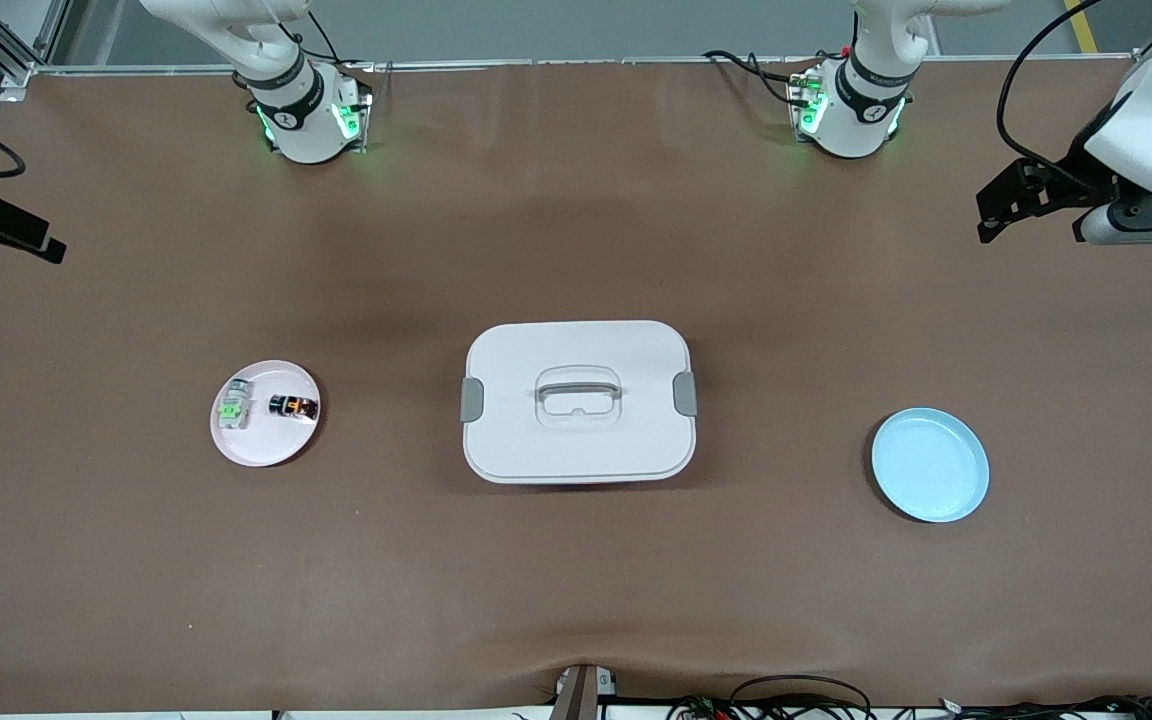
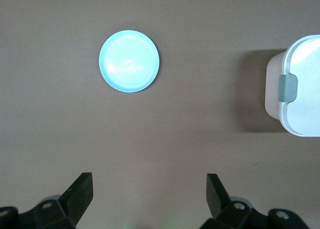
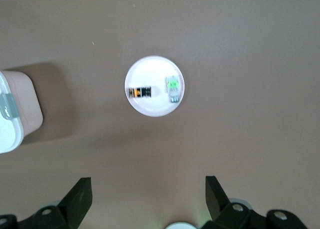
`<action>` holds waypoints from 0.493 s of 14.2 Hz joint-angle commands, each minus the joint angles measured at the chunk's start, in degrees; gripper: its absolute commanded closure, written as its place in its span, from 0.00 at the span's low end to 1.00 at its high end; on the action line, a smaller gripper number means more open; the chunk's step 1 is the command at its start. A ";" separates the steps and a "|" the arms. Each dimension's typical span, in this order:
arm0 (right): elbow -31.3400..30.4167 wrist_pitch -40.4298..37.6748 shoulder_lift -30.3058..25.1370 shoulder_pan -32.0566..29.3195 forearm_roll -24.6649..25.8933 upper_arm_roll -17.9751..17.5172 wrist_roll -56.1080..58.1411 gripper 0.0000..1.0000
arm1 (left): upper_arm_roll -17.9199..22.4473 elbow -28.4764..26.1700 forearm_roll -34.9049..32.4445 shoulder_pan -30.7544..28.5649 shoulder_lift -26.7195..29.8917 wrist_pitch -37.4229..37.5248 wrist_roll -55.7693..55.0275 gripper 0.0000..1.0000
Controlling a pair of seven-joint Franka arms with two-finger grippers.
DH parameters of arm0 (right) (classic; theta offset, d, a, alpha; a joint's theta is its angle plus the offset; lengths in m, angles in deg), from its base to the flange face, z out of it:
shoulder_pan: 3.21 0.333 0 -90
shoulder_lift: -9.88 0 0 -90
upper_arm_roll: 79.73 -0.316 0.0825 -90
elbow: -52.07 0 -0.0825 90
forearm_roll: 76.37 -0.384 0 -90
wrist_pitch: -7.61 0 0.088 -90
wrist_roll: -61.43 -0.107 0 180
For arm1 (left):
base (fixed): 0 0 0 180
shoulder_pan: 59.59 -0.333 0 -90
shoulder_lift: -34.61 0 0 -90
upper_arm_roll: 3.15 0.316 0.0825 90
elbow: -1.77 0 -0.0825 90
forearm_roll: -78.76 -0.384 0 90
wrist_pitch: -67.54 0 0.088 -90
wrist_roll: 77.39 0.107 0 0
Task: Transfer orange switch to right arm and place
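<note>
The orange switch lies on the pink plate at the right arm's end of the desk, just beside a green-topped piece. Both arms hang high with jaws spread wide and empty: the left gripper above bare desk near the blue plate, the right gripper near the pink plate. Whichever arm picks should descend squarely over the switch, straddle its short sides, and avoid nudging the green-topped piece. The white lidded box sits mid-desk.

Lidded box mid-table. Small plate toward right arm's end w/ orange switch on it, beside a 2nd small piece (apart, not touching). Empty dish toward left arm's end.
</note>
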 commanded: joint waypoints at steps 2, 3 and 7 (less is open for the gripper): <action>-11.45 5.92 -8.53 1.16 1.00 -0.34 1.81 0.00 | 0.04 0.14 0.04 -0.10 0.63 0.49 -0.23 0.00; -11.45 5.92 -8.62 2.21 2.57 -0.34 2.61 0.00 | 0.04 0.14 0.04 -0.10 0.63 0.49 -0.23 0.00; -9.70 5.22 -8.09 2.57 3.38 -0.60 2.70 0.00 | 0.13 1.10 -0.05 -0.10 0.11 0.58 0.56 0.00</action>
